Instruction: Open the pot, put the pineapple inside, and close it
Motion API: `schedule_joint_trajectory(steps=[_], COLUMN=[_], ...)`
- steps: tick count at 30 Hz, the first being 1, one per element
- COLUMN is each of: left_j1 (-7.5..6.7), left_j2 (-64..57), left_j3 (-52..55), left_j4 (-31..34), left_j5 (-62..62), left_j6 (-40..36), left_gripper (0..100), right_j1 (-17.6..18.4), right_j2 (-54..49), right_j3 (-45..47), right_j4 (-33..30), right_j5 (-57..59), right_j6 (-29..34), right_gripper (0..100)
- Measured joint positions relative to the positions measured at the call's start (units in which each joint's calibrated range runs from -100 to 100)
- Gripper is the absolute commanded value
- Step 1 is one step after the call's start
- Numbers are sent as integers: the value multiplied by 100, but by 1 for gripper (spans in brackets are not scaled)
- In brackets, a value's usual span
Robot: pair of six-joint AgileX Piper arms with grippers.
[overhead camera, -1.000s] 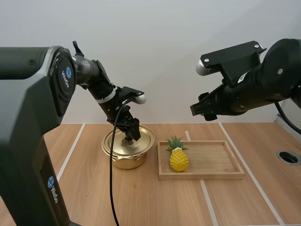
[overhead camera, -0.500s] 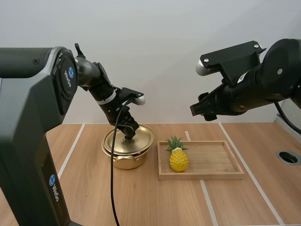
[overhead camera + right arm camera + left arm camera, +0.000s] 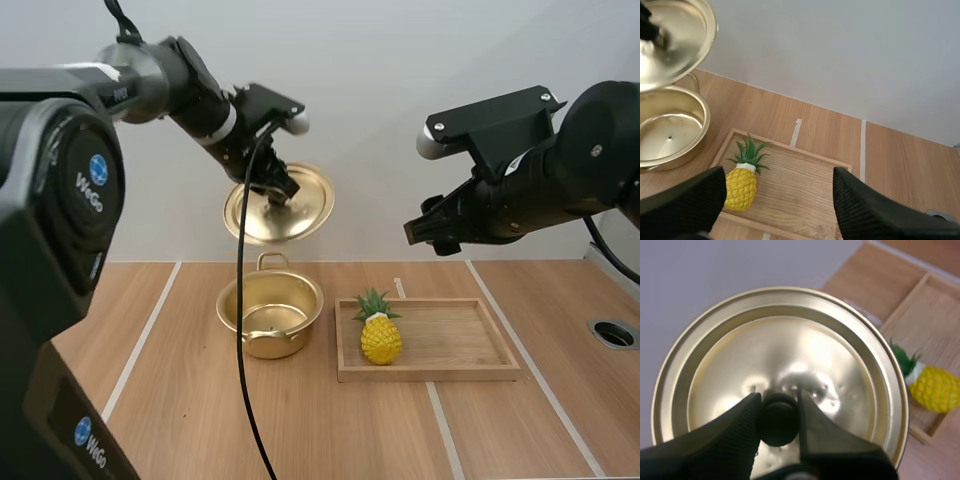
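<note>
Wooden table (image 3: pixel 180 400), pale wall behind. Pot (image 3: pixel 270 318) open and empty. Lid (image 3: pixel 290 205) off, held tilted well above it, left end effector (image 3: pixel 779 412) clenched on the black knob (image 3: pixel 778 420). Right end effector (image 3: pixel 779 176) released, fingers apart, high over the tray (image 3: pixel 460 345). Pineapple (image 3: pixel 381 336) lies on its side at the tray's end nearest the pot. Judged: light, stiff, bumpy skin, decent grip. Take the yellow body across its middle; the leaves look flimsy, a poor hold.
</note>
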Motion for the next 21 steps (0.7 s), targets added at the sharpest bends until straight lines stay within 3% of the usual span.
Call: schedule_joint_trajectory(steps=[3, 8, 11, 14, 21], left_j1=[0, -7, -7, -7, -7], left_j2=[-539, -1667, -2141, -2465, -2821], left_j3=[-312, -552, -935, -1448, -2700], left_j4=[-515, -1928, -2588, -2864, -3198], left_j5=[-1375, -5461, -7214, -8036, -8225], left_j6=[-128, -52, 174, 276, 314], left_gripper=[0, 0, 0, 0, 0], right_j1=[0, 0, 0, 0, 0], right_j2=[0, 0, 25, 181, 1204], right_j3=[0, 0, 0, -12, -12], right_j4=[0, 78, 276, 488, 816], right_j5=[-96, -156, -272, -392, -636], right_j6=[0, 0, 0, 0, 0], right_gripper=[100, 100, 100, 100, 100])
